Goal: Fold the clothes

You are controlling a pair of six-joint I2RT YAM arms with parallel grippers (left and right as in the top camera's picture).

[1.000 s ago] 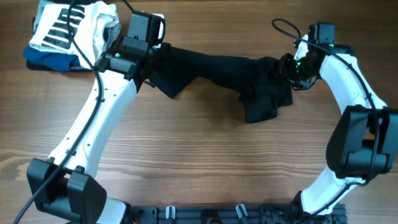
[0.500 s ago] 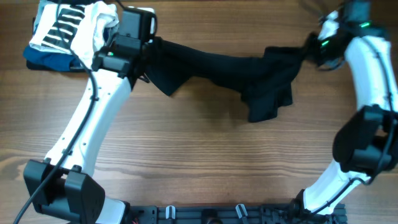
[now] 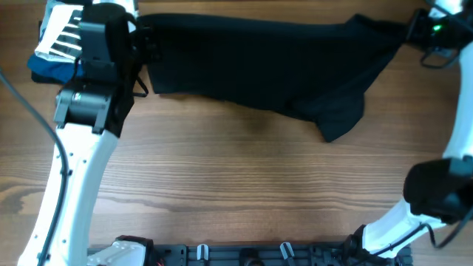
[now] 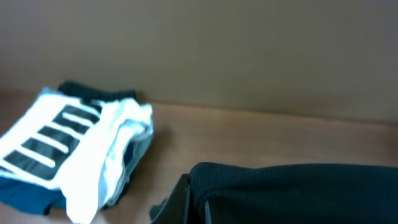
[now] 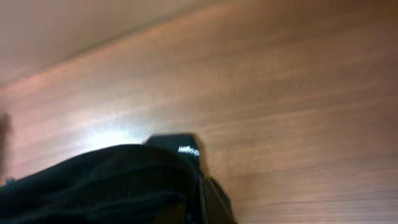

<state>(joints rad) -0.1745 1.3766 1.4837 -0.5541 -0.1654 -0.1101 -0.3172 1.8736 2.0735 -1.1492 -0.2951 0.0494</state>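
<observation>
The clothes (image 3: 266, 66), a large black garment, hang stretched across the back of the table between my two arms, with one lower corner drooping at the right. My left gripper (image 3: 142, 46) is shut on its left end, beside the folded pile. In the left wrist view the ribbed black cloth (image 4: 292, 193) bulges over one dark finger (image 4: 180, 202). At the far right, my right gripper (image 3: 408, 31) is shut on the other end. Black fabric (image 5: 99, 183) with small white lettering (image 5: 188, 150) fills the lower left of the right wrist view, against a finger (image 5: 211, 199).
A folded pile of white, black-striped and blue clothing (image 3: 59, 44) lies at the back left corner, right next to the left arm; it shows in the left wrist view as a pile (image 4: 68, 155). Bare wooden table (image 3: 244, 185) spreads in front of the garment.
Both arms have lifted and pulled apart, left arm further left, right arm to the far right edge. The bunched garment is now drawn out wide and taut. The right gripper closed on the cloth.
</observation>
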